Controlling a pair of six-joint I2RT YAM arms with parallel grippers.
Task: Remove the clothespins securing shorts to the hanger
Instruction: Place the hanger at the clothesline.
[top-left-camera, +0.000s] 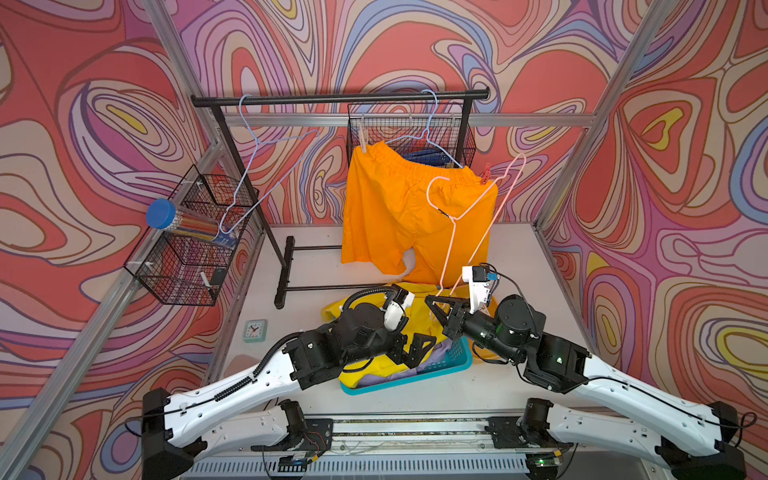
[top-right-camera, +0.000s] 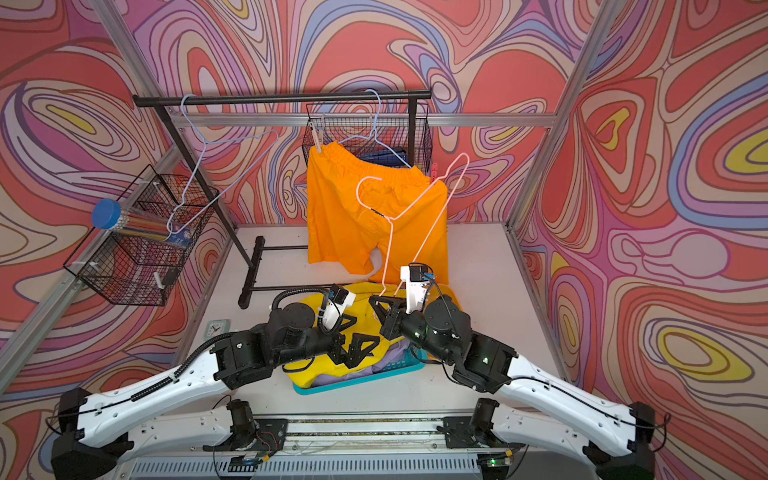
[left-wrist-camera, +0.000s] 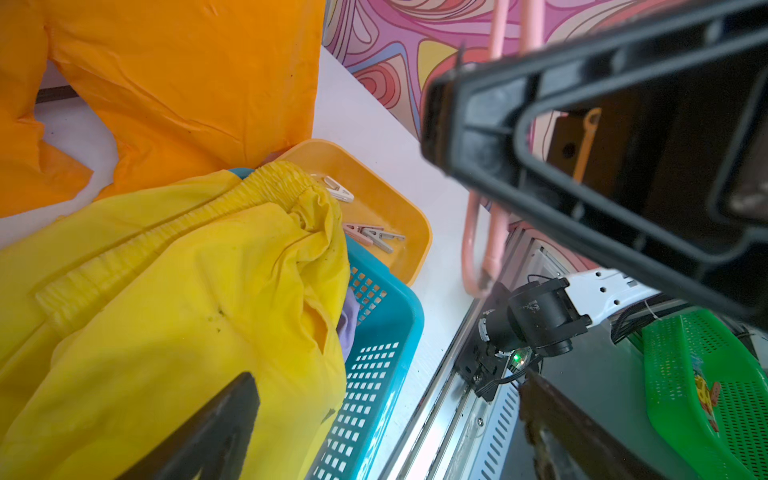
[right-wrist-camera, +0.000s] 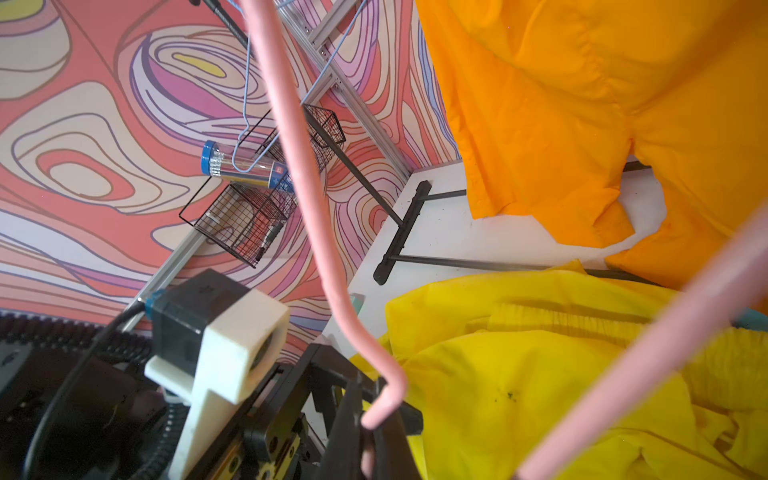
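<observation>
Orange shorts (top-left-camera: 395, 208) hang from a blue hanger (top-left-camera: 432, 137) on the rack. A beige clothespin (top-left-camera: 363, 140) pins one waist end and a red clothespin (top-left-camera: 485, 174) the other. My right gripper (top-left-camera: 436, 301) is shut on a bare pink hanger (top-left-camera: 469, 216) at its corner (right-wrist-camera: 386, 399), in front of the orange shorts. My left gripper (top-left-camera: 419, 345) hangs open over yellow shorts (left-wrist-camera: 166, 291) heaped in a teal basket (left-wrist-camera: 374, 374), with lilac shorts (left-wrist-camera: 349, 320) under them. Loose clothespins (left-wrist-camera: 374, 237) lie in an orange tray (left-wrist-camera: 374, 174).
A black rack (top-left-camera: 332, 97) also carries an empty blue hanger (top-left-camera: 257, 166). Wire baskets (top-left-camera: 183, 257) hold a blue-capped tube on the left wall; another wire basket (top-left-camera: 461, 137) hangs behind the shorts. A small clock (top-left-camera: 254, 330) lies on the table. A green basket (left-wrist-camera: 706, 395) sits off the table.
</observation>
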